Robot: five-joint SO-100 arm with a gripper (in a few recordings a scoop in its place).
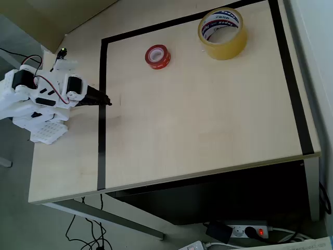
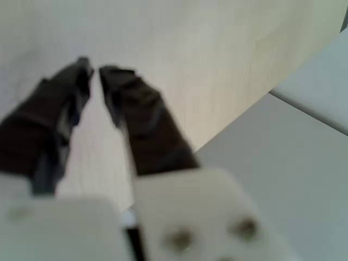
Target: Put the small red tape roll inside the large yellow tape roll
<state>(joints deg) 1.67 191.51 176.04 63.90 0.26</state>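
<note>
Small bright red tape ring, white core (image 1: 157, 56), lies flat upper centre of overhead frame on pale wooden bench (image 1: 208, 120); wide translucent yellow tape roll (image 1: 222, 33) upper right, apart. Black-fingered tool (image 1: 106, 101) mid-left, tips nearly together, empty.

In the wrist view the gripper (image 2: 95, 70) and its white mount (image 2: 185, 217) are blurred. The table (image 2: 228, 60) there is cut off by the picture's edges.
</note>
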